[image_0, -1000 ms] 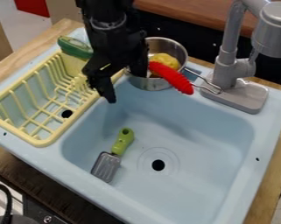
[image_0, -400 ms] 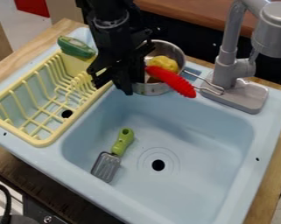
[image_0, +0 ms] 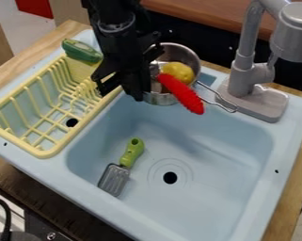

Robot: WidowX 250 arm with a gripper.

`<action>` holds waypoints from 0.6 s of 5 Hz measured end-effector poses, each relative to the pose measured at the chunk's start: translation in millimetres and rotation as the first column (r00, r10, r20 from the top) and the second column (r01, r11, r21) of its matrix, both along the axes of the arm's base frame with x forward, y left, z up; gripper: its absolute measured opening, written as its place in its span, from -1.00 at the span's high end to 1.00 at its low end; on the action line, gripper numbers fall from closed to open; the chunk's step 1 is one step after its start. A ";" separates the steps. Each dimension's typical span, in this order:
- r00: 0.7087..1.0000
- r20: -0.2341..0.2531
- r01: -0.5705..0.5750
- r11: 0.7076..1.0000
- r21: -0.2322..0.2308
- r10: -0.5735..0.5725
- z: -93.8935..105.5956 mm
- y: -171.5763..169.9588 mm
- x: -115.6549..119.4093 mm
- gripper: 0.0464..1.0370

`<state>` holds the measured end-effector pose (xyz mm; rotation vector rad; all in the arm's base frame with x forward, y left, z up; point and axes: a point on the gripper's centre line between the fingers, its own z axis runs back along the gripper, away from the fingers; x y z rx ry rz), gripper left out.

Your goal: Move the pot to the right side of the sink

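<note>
Pale wooden counter, its grain plain, frames a light blue sink; beyond it we see a dark gap and a reddish-brown wooden top. Our pot is at the back edge of the basin, upper middle of the view, between the arm and the faucet. We log it as round, open-topped, of shiny silver metal, smooth-walled, with bright glints along its rim. Its handle, a bent loop of thin wire, points toward the faucet base. In it we find a rounded yellow piece, lemon-like, and a long red piece, ribbed and bumpy, slanting out over the rim. The black gripper hangs down at the pot's left side as we view it; whether the pincer is apart, together or clamped on the pot wall, we cannot tell. Sink: smooth, faintly glossy, round-cornered, with a dark round drain ringed by shallow circles. Near the drain we note a spatula, its blade grey and slotted, its grip green with a hole in the end. Left, a yellow rack of parallel bars; at its back end, a rounded green item.
</note>
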<state>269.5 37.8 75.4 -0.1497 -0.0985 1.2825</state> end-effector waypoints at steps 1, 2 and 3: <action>0.999 -0.037 0.029 0.999 -0.042 -0.030 1.4 -2.6 -9.1 0.98; 0.996 -0.068 0.055 0.997 -0.053 -0.058 2.4 -6.5 -23.1 0.98; 0.989 -0.110 0.088 0.994 -0.070 -0.096 3.6 -14.9 -38.2 0.98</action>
